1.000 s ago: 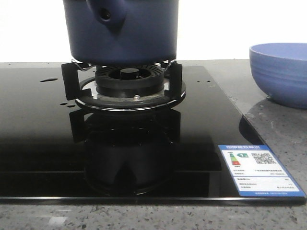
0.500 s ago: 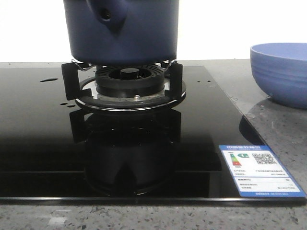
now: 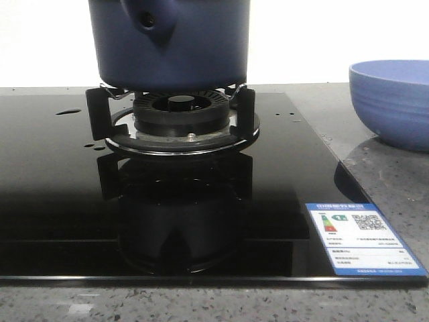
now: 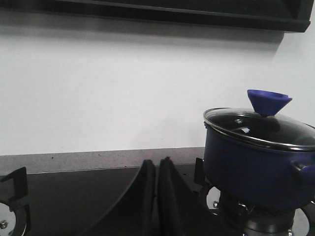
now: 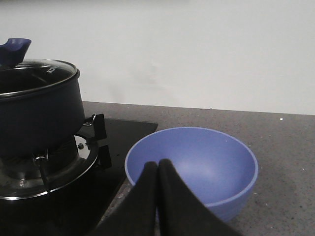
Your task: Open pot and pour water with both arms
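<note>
At bottom centre, left wrist view: left claw (image 4: 156, 196), fingers pressed together, nothing between them, hanging over the black hob glass.
Left claw surroundings: the pot (image 4: 251, 169) sits at the lower right of that frame, apart from the claw.
Right claw (image 5: 158, 199): bottom centre of the right wrist view, fingers closed tip to tip, holding nothing, in front of the bowl (image 5: 192, 169).
Pot position: upper centre of the front view, resting on the burner stand (image 3: 179, 124); handle with round hole faces the camera.
Lid (image 4: 261, 127): glass with blue knob, on the pot; seen only in the wrist views, cropped off in the front view.
Water (image 3: 68, 111): small drops on the hob (image 3: 60, 194), left of the burner, front view only.
Bench (image 3: 395, 181): grey speckled, carries the bowl at right edge.
Claws: neither appears in the front view.
</note>
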### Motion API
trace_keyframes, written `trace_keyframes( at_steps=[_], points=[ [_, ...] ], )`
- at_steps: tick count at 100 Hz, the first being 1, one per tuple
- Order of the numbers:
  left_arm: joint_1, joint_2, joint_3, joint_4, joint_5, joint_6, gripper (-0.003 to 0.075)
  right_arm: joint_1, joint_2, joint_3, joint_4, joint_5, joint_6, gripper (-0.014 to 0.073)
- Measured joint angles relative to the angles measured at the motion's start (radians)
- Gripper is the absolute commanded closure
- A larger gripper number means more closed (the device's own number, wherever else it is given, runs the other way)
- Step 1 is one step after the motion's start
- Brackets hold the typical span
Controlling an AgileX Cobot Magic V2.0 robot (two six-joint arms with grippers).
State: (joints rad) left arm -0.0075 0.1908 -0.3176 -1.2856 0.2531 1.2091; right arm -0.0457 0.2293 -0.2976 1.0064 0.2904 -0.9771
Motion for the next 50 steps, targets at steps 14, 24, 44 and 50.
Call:
trace_keyframes(
  at_steps=[14, 24, 44, 50],
  points=[
    [0.0, 0.0, 0.0, 0.038, -0.049, -0.079, 0.0739, 0.0, 0.0, 0.0, 0.0, 0.0, 0.0, 0.0645],
    [0.0, 0.0, 0.0, 0.277, -0.11, -0.335, 0.0739, 0.0, 0.0, 0.0, 0.0, 0.0, 0.0, 0.0645],
    [0.0, 0.0, 0.044, 1.038, -0.158, -1.096, 0.0739, 0.0, 0.0, 0.0, 0.0, 0.0, 0.0, 0.0645],
    [0.0, -0.006, 0.084, 1.121, -0.18, -1.191, 0.0739, 0.0, 0.0, 0.0, 0.0, 0.0, 0.0, 0.0645]
  ],
)
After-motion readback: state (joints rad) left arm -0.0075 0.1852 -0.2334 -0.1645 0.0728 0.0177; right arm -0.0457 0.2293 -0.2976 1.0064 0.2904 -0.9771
